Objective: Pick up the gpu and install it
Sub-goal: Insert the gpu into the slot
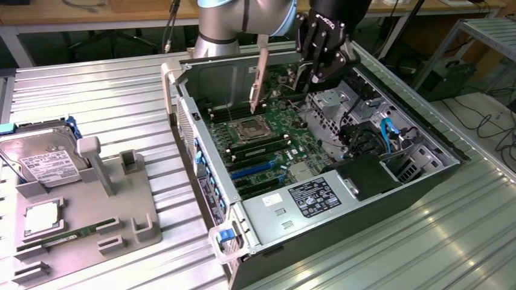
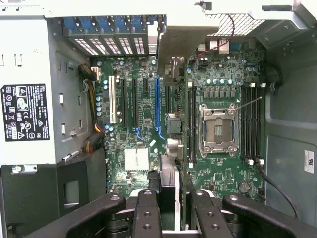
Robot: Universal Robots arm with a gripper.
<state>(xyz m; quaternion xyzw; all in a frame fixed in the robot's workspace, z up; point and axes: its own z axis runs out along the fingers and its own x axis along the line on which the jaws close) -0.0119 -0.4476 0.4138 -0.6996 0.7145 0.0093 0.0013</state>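
My gripper [image 1: 315,69] is shut on the gpu [image 1: 278,81] and holds it upright in the air over the open computer case [image 1: 403,130]. The card's long pale end bracket [image 1: 259,72] hangs down on the side toward the exterior view's left, its tip just above the motherboard near the CPU socket [image 1: 250,128]. In the wrist view the gpu [image 2: 169,178] runs edge-on from between my black fingers [image 2: 147,210] out to the bracket [image 2: 181,39]. Below it lie the expansion slots, the card roughly in line with the blue slot [image 2: 157,104].
The case walls, a black drive cage [image 1: 379,172] and the power supply [image 1: 310,199] ring the motherboard. On the exterior view's left, a grey fixture [image 1: 121,199] holds a silver hard drive [image 1: 40,158] and a green memory stick [image 1: 77,235].
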